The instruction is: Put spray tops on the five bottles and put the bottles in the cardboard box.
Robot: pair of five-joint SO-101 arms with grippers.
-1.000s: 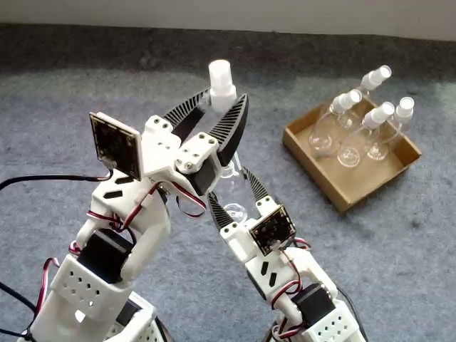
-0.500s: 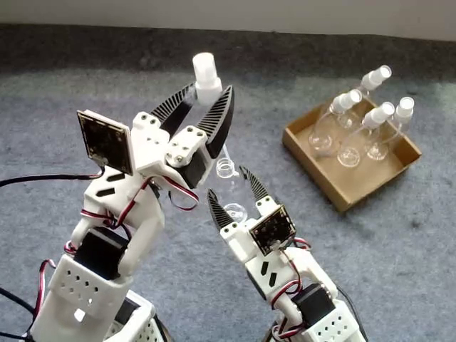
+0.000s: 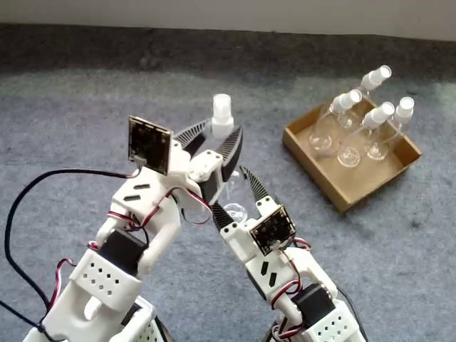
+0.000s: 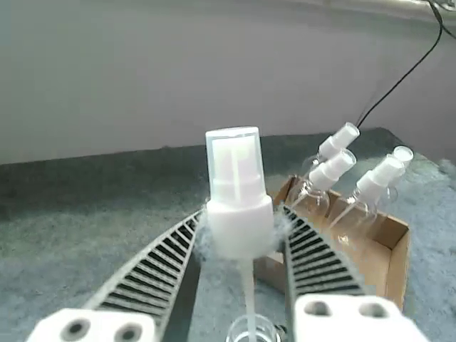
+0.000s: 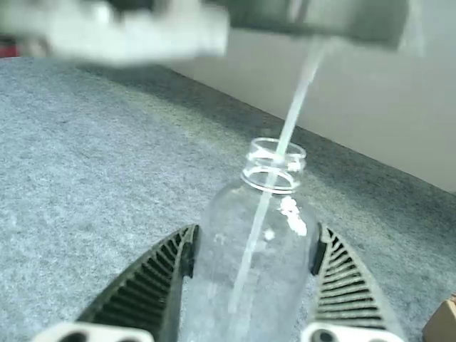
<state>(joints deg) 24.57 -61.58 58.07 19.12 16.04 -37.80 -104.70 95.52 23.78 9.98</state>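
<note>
Grey carpeted desk (image 3: 85, 92): near the brown cardboard box (image 3: 313, 167), right pincer (image 5: 254, 239) grips the clear glass bottle (image 5: 249, 278), left pincer (image 4: 242, 215) clamps the white spray top (image 4: 234, 178) above, tube (image 5: 285, 128) seemingly inside. Lower straight, centred.

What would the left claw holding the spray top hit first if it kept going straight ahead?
Probably nothing near: past the left gripper and its spray top lies bare carpet, then the wall; the cardboard box sits aside.

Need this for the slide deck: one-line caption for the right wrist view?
Right gripper, jaws clamped on the clear bottle, with a dip tube passing down through its open neck.
</note>
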